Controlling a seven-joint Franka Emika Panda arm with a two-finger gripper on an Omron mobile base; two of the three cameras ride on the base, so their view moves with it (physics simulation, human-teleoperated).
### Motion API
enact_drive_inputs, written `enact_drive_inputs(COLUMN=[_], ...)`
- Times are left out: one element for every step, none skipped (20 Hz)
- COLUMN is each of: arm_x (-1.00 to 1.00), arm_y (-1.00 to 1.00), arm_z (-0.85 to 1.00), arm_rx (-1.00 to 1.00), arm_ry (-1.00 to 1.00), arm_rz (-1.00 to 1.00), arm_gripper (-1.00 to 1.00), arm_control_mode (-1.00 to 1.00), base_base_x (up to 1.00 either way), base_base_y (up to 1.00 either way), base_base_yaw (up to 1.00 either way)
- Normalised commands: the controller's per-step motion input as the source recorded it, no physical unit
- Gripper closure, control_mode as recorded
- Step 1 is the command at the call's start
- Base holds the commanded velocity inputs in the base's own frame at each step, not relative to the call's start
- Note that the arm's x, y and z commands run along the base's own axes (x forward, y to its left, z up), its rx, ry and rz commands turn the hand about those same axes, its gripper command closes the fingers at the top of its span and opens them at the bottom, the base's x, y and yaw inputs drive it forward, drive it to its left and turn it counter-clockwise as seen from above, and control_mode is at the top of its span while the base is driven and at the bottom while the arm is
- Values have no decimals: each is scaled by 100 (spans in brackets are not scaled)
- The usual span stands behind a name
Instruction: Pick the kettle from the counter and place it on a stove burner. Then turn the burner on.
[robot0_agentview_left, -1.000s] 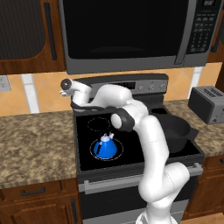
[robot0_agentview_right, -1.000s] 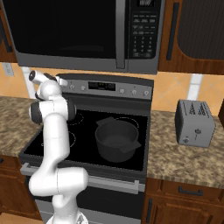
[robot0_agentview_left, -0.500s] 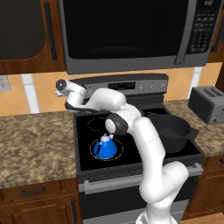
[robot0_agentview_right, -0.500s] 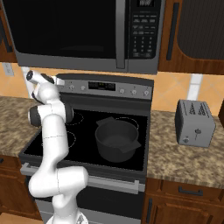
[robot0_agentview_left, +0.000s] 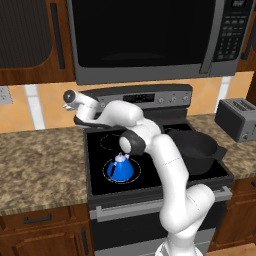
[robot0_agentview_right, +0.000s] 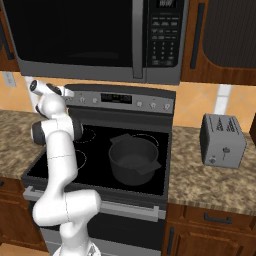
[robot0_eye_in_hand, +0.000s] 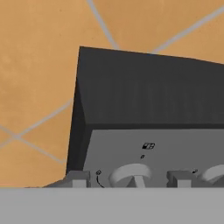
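One kettle (robot0_agentview_left: 120, 168) sits inside the near-left stove burner (robot0_agentview_left: 106, 174) ring. The gripper (robot0_agentview_left: 70, 98) hovers at the control panel's (robot0_agentview_right: 122, 99) left end by a knob (robot0_eye_in_hand: 130, 175); its spread I cannot tell.

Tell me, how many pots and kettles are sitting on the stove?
2. The blue kettle sits in the ringed stove burner at the front left. The dark pot sits on the right side. The arm may hide something else.
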Motion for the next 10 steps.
enact_drive_inputs(arm_x=[2, 0, 0, 0, 0, 0, 4, 4, 10, 13], arm_y=[-8, -39, -26, -2, 0, 0, 0, 0, 0, 0], arm_z=[0, 0, 0, 0, 0, 0, -2, -4, -14, -19], arm_rx=[0, 0, 0, 0, 0, 0, 0, -1, -3, -4], arm_ry=[0, -7, -2, 0, 0, 0, 0, 0, 0, -2], arm_rz=[0, 4, 2, 0, 0, 0, 0, 0, 0, 0], arm_gripper=[-100, -100, -100, -100, -100, -100, -100, -100, -100, -100], arm_control_mode=[-100, -100, -100, -100, -100, -100, -100, -100, -100, -100], base_base_x=[0, 0, 0, 0, 0, 0, 0, 0, 0, 0], base_base_y=[0, 0, 0, 0, 0, 0, 0, 0, 0, 0], base_base_yaw=[0, 0, 0, 0, 0, 0, 0, 0, 0, 0])
